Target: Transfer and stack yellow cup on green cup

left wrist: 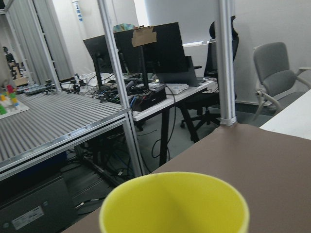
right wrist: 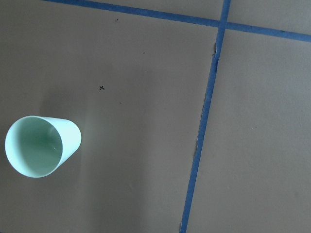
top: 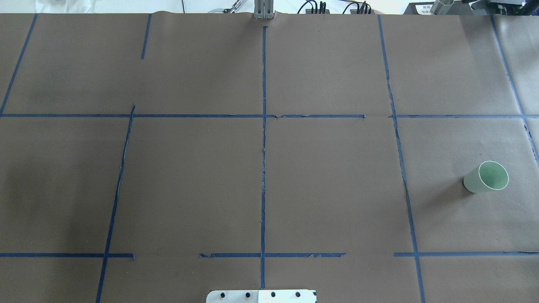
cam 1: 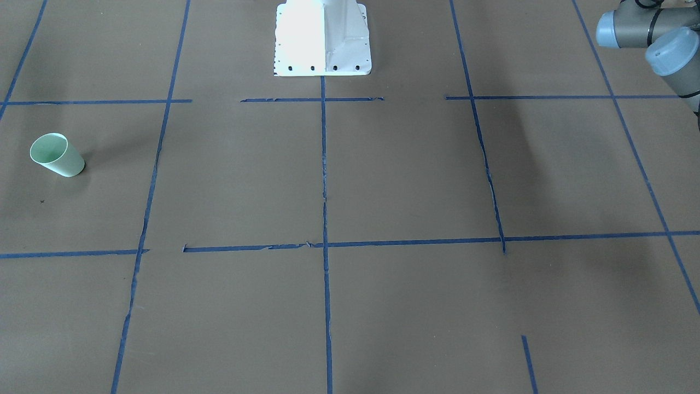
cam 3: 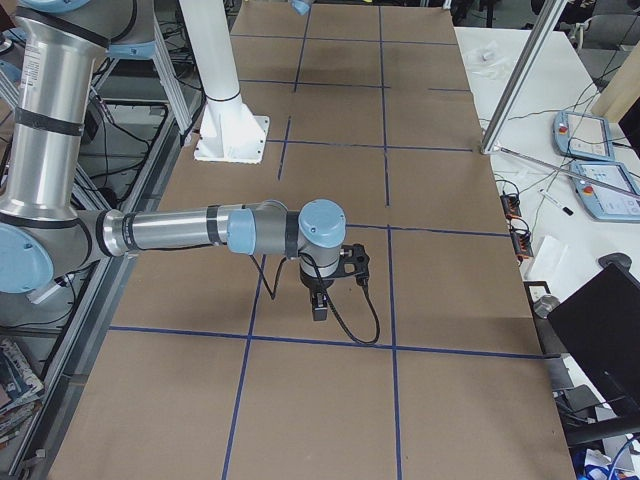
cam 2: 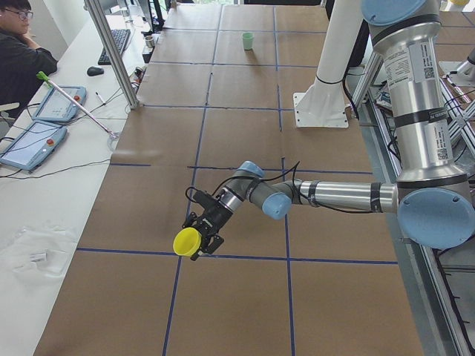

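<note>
At the robot's far left, the yellow cup (cam 2: 186, 242) hung at the left gripper (cam 2: 202, 248), clear of the counter (top: 189, 168) and tipped mouth-outward. Those jaws were clenched on it. Held off the surface like that, it seemed ready for carrying across. The right gripper (cam 3: 318, 310) pointed downward, its jaws wide open, probably waiting to receive. Farther right, the green cup (right wrist: 41, 145) stood mouth-up, well apart, open for stacking.
</note>
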Controlling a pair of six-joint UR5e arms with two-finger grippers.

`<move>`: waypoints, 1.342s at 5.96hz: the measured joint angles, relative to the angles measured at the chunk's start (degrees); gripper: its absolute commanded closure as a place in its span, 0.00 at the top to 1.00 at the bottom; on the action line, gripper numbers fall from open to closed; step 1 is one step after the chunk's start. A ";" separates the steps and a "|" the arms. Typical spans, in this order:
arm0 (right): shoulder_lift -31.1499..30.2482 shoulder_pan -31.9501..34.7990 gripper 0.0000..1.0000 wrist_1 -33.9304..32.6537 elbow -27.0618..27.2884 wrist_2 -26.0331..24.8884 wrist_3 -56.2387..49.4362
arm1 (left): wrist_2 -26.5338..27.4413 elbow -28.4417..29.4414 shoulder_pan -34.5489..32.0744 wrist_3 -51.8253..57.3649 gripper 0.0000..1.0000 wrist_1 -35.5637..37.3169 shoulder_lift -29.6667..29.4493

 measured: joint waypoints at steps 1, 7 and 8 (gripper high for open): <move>0.02 -0.02 1.00 0.02 -0.03 0.24 -0.13 | -6.16 -0.15 -1.32 6.83 0.38 -9.28 -2.17; 6.92 -1.53 1.00 -0.17 0.28 3.52 2.45 | -10.64 -0.60 9.95 23.07 0.32 -17.52 -34.96; 9.86 -2.63 1.00 -0.06 0.37 3.51 7.40 | -5.58 0.74 15.77 23.00 0.32 -17.27 -38.45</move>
